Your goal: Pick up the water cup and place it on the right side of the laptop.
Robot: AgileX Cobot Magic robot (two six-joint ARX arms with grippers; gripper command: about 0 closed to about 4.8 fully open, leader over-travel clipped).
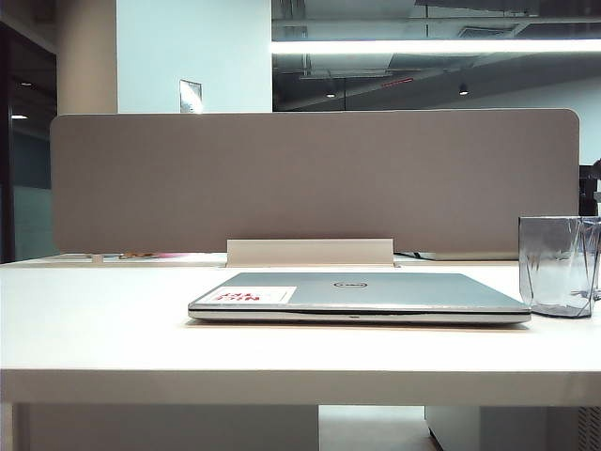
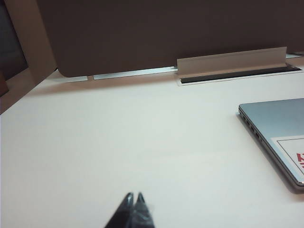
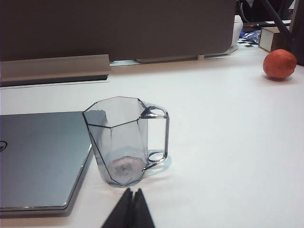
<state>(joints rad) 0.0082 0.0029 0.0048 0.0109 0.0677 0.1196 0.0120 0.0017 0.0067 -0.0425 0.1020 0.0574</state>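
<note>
The water cup (image 3: 126, 142) stands upright on the white tabletop (image 1: 94, 319), just beside the right edge of the closed laptop (image 1: 362, 293), its handle turned away from the lid. An orange (image 3: 279, 64) lies well apart, farther right. A grey partition screen (image 1: 315, 178) backs the tabletop. The right pincer (image 3: 132, 194) hangs near the cup, tips together; the left pincer (image 2: 133, 197), likewise pressed together, hovers over bare tabletop.

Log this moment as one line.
transparent faceted water cup: upright, right of closed silver laptop | left end effector: shut, empty | right end effector: shut, empty
</note>
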